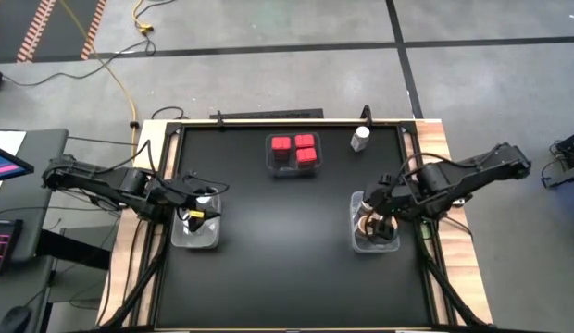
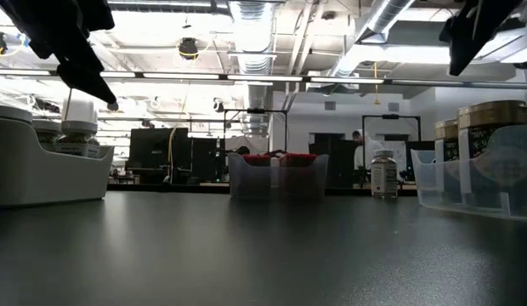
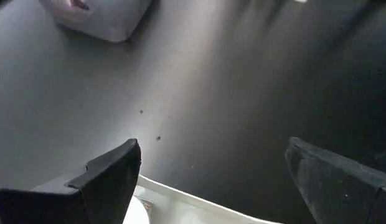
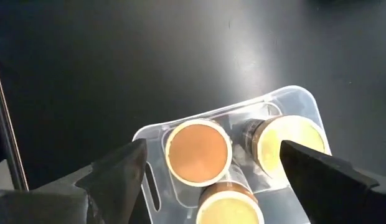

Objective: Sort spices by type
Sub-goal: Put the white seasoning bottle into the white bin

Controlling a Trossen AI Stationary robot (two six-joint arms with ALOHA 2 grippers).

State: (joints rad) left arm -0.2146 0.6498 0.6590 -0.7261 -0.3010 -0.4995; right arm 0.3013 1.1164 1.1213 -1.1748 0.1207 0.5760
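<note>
Right wrist view: the right gripper (image 4: 211, 180) hangs fully open and empty above three tan-lidded round jars (image 4: 198, 152) grouped in a clear plastic bin (image 1: 375, 231) near the desk's right edge. The left gripper (image 1: 196, 208), equally open and empty, hovers over the left-edge bin (image 1: 196, 233) holding white-capped jars (image 2: 79, 127). Red square-topped containers (image 1: 294, 150) fill the far-edge bin (image 1: 293, 167); one white-capped bottle (image 1: 361, 139) stands unsorted beside it, probably next.
</note>
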